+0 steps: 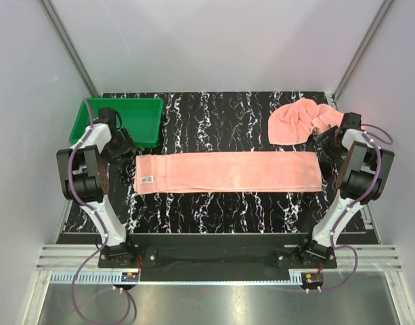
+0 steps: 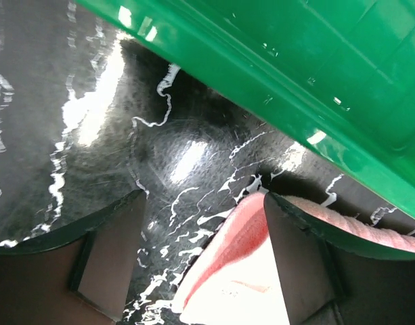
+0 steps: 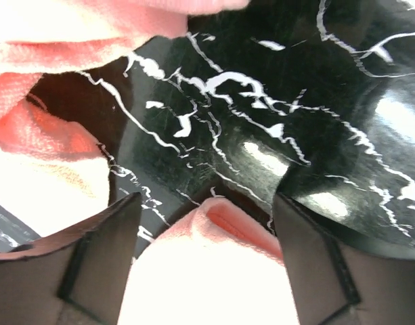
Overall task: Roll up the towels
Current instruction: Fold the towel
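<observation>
Left pincer (image 2: pixel 202 203): seen from its own wrist camera, the two dark fingers (image 2: pixel 109 264) stand wide apart, clamped on nothing. A pale pink towel corner pokes up between them, closer to one finger; whether it touches that finger cannot be told.
Right pincer (image 3: pixel 207 203): its fingers (image 3: pixel 99 264) are also spread apart. A folded pink towel edge lies low between them and is not gripped.
Arm bases (image 1: pixel 116 254): bolted at the near edge of the counter (image 1: pixel 221 115), one on the left and one on the right.
Counter: black with white marble-like veins, and glossy with bright reflections.
Flat towel (image 1: pixel 227 172): salmon pink, spread as a long strip across the middle of the counter, running left to right between the two arms. Nothing is rolled.
White label (image 1: pixel 147 179): a small tag at the flat towel's left end, near the left pincer.
Crumpled towel (image 1: pixel 298 120): the second pink towel, bunched in a loose heap at the far right of the counter, just beside the right pincer.
Green tray (image 1: pixel 136 115): a shallow plastic tray at the far left corner, just behind the left pincer. Its wall fills the top of the left wrist view.
</observation>
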Tool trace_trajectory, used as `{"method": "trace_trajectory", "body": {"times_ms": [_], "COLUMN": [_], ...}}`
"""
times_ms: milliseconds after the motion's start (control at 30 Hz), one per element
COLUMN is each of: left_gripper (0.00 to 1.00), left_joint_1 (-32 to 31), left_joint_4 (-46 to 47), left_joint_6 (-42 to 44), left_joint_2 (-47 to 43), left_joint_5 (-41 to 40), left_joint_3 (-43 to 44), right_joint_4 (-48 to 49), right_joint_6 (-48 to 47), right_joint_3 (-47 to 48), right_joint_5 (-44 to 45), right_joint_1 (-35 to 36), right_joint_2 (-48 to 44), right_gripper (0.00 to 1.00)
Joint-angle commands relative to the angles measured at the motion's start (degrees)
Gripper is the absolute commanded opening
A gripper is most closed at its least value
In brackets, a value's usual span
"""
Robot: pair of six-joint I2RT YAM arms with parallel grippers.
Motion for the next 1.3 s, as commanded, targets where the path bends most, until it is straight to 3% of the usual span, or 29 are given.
{"method": "trace_trajectory", "body": {"times_ms": [0,133,267,400,467,600,733,1133,1200,1267], "left_gripper": [0.77,0.76,0.78,0.79,0.79,0.79,0.80,0.80,0.80,0.80], "left_joint_1": [0.3,-0.1,-0.1,-0.4,-2.3,-6.7,-7.3,-8.4,-8.3,-8.3], "left_joint_4": [2.4,3.1,3.6,5.3,6.6,7.1,8.6,10.9,11.2,11.2], "left_joint_6": [-0.9,-2.3,-4.7,-5.5,-4.6,-2.8,-2.0,-1.7,-1.9,-2.0], "left_joint_2": [-8.0,-17.9,-26.3,-31.7,-33.7,-35.9,-38.8,-38.7,-38.7,-38.8], "left_joint_5": [-2.3,-3.9,-6.8,1.0,4.4,6.3,10.0,19.5,20.8,20.9], "left_joint_3": [-2.0,-7.0,-12.4,-15.6,-17.3,-21.1,-26.0,-26.3,-26.3,-26.2], "right_joint_4": [-3.1,-6.8,-8.1,-6.2,-2.9,-1.1,-0.7,-0.7,-0.5,-0.2], "right_joint_6": [-2.1,-3.2,-3.5,-3.6,-2.4,-3.0,-3.5,-4.1,-4.6,-4.8], "right_joint_3": [2.2,2.8,0.5,-4.8,-9.8,-15.3,-19.2,-27.7,-28.1,-28.1], "right_joint_5": [5.4,10.6,14.2,7.7,-1.9,-7.8,-8.0,-4.6,-3.9,-3.9], "right_joint_1": [-0.1,-0.1,-0.4,-4.4,-8.3,-10.4,-10.5,-10.4,-10.4,-10.4], "right_joint_2": [-3.7,-9.1,-14.8,-19.6,-20.2,-19.4,-20.6,-23.0,-23.1,-22.8], "right_gripper": [0.88,0.99,1.00,1.00,0.95,0.87,0.87,0.87,0.85,0.77]}}
